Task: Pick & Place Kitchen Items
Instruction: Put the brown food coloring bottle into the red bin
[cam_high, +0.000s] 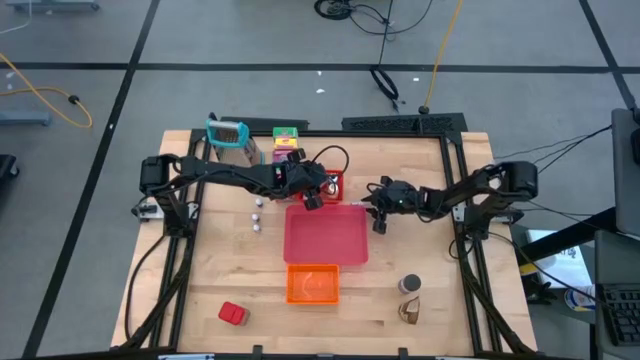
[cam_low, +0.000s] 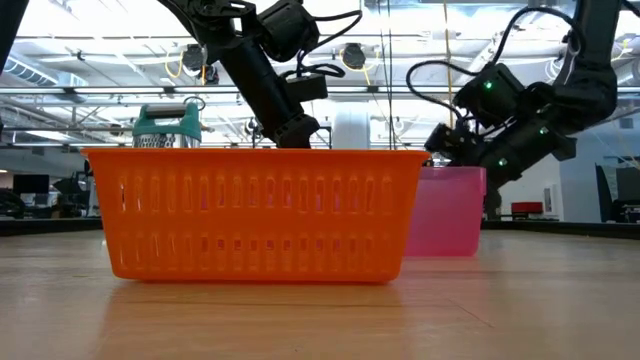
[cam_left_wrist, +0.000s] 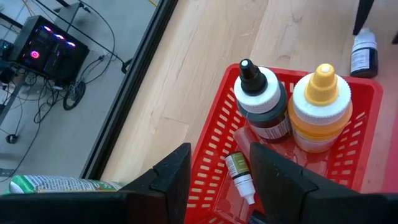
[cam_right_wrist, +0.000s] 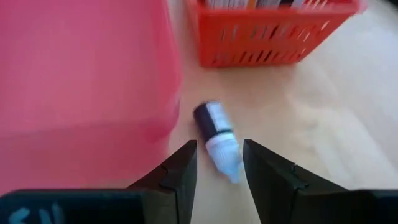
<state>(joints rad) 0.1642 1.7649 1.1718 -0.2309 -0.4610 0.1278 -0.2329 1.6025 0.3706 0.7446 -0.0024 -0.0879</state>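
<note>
Nearest the low camera: orange basket (cam_low: 255, 212), pink tray (cam_low: 452, 212) behind. Left gripper (cam_left_wrist: 217, 171) parted and empty over red basket (cam_left_wrist: 214, 143), above a small green-labelled vial (cam_left_wrist: 239, 177) lying beside a dark-capped bottle (cam_left_wrist: 261, 106) and a yellow-capped bottle (cam_left_wrist: 322, 106). Right gripper (cam_right_wrist: 219, 158) parted, empty, over a small dark dropper bottle (cam_right_wrist: 217, 138) lying on wood just beside the pink tray. Risks: rolling vial squirting from closing fingers; neighbouring bottles toppled; dropper nudged against tray wall. Label print too small to read

Small bottle (cam_right_wrist: 217, 138): blurred, you can't read its label.
Green packet (cam_left_wrist: 62, 184): cut off behind the finger.
</note>
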